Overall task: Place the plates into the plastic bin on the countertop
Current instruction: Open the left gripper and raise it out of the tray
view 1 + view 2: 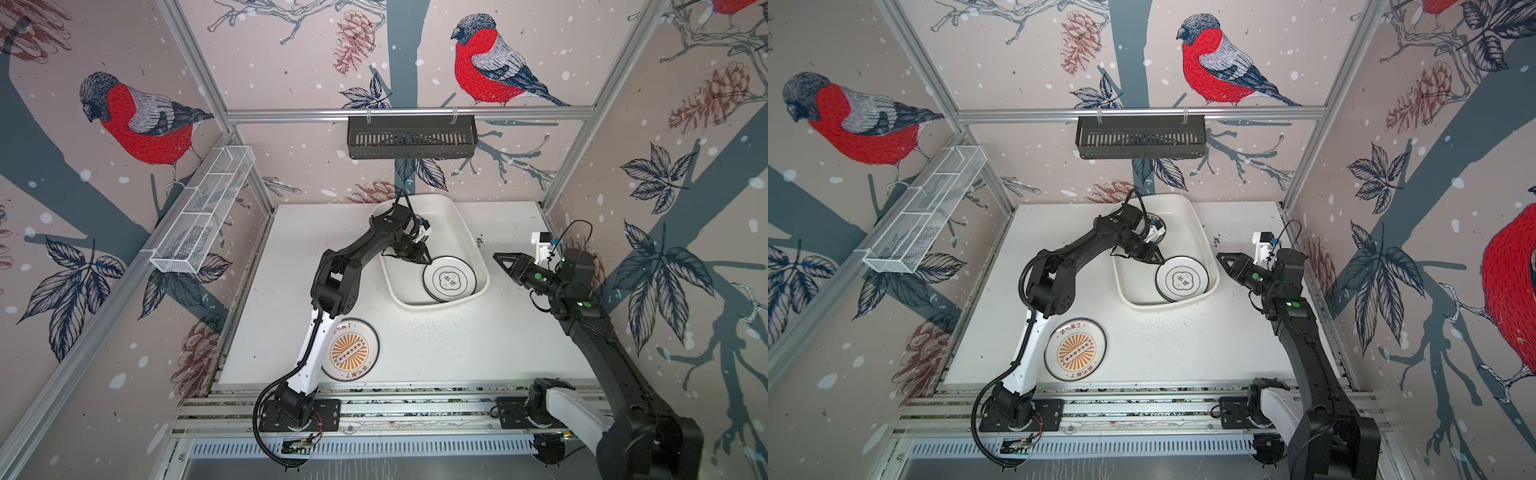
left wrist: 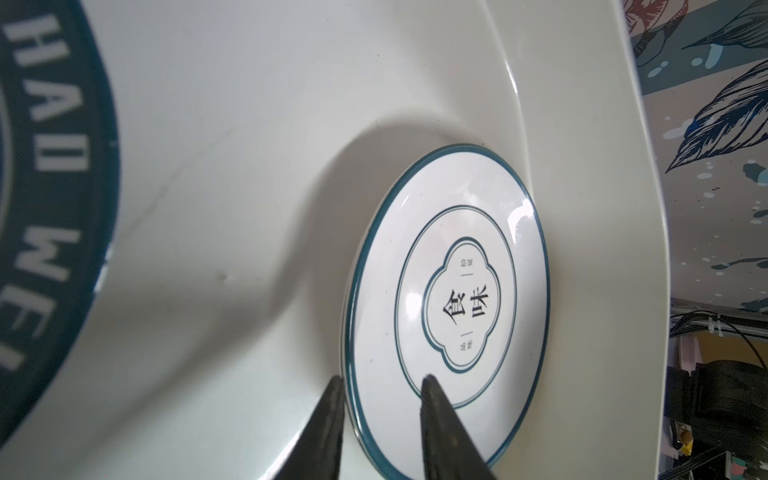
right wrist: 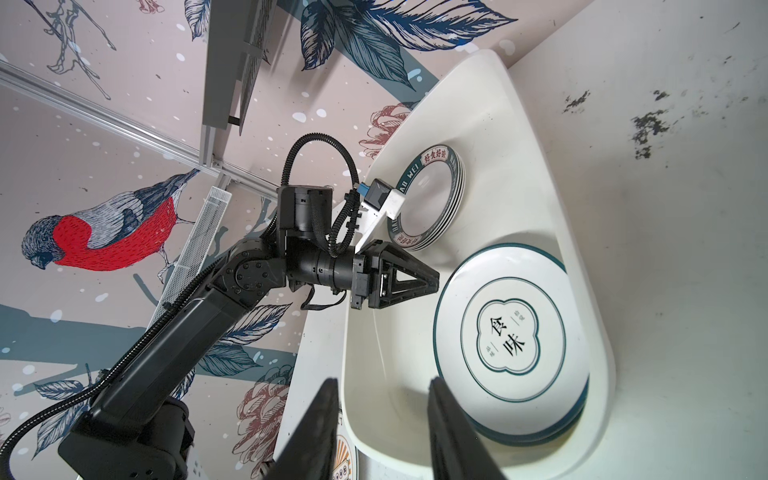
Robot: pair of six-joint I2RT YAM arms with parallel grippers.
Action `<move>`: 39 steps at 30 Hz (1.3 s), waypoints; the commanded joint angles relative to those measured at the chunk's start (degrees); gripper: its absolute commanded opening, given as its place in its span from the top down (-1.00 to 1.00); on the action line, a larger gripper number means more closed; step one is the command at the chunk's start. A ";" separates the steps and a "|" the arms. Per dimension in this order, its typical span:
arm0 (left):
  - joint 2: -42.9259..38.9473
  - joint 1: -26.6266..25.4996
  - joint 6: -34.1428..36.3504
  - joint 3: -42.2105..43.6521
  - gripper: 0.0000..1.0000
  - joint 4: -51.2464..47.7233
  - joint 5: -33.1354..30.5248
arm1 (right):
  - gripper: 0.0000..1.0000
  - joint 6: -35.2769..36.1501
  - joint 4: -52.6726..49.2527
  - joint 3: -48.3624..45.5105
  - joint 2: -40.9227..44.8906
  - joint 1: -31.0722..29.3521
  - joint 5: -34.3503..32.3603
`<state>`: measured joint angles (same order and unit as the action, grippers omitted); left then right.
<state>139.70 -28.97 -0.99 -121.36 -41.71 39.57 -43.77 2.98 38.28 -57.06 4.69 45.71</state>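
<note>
The white plastic bin (image 1: pixel 440 306) (image 1: pixel 1167 306) stands at the back of the countertop (image 1: pixel 457 345). Inside it, a thin-rimmed plate with Chinese characters (image 1: pixel 451 279) (image 2: pixel 453 299) (image 3: pixel 511 332) lies on top of others like it. A stack of green-lettered plates (image 3: pixel 428 199) (image 2: pixel 54 166) rests farther back. My left gripper (image 1: pixel 426 261) (image 2: pixel 382 379) is open, its fingers either side of the top plate's rim. One orange-sunburst plate (image 1: pixel 351 351) (image 1: pixel 1075 351) lies on the countertop beside the left arm. My right gripper (image 1: pixel 498 257) (image 3: pixel 382 380) hovers open and empty to the right of the bin.
A black slatted basket (image 1: pixel 411 137) hangs on the back wall. A white wire-mesh rack (image 1: pixel 203 212) is fixed to the left wall. Aluminium rails (image 1: pixel 415 407) carry both arm bases along the front edge. Dark specks dot the surface to the right of the bin.
</note>
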 commanded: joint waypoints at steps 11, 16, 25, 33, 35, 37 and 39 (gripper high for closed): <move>-17.28 0.41 14.55 -0.83 -0.63 -9.74 -11.79 | 0.18 -0.96 1.93 0.52 0.69 0.15 0.70; -26.70 0.28 24.49 3.65 -0.80 -15.73 -18.32 | 0.15 -0.46 0.97 1.75 0.39 0.15 0.65; -47.70 -0.10 29.54 33.27 -0.87 -12.16 -27.17 | 0.14 -1.14 2.24 3.11 -0.76 -0.46 -0.01; -61.78 -0.54 30.66 54.44 -0.95 -8.46 -28.71 | 0.14 -1.14 2.64 4.19 -2.78 -1.96 -1.65; -65.13 -0.56 30.48 59.41 -0.95 -7.34 -28.47 | 0.14 -1.14 2.41 4.64 -3.30 -2.28 -1.93; -67.80 -0.83 30.64 63.62 -0.95 -6.81 -28.23 | 0.14 -0.98 2.12 4.70 -3.52 -2.54 -2.56; -69.64 -1.00 31.03 67.11 -0.95 -6.78 -27.87 | 0.14 -1.10 2.09 4.55 -3.58 -2.90 -3.08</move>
<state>71.85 -29.74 28.88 -57.21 -49.82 11.60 -44.86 3.46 42.50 -60.53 2.20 43.81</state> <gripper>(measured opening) 0.976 0.432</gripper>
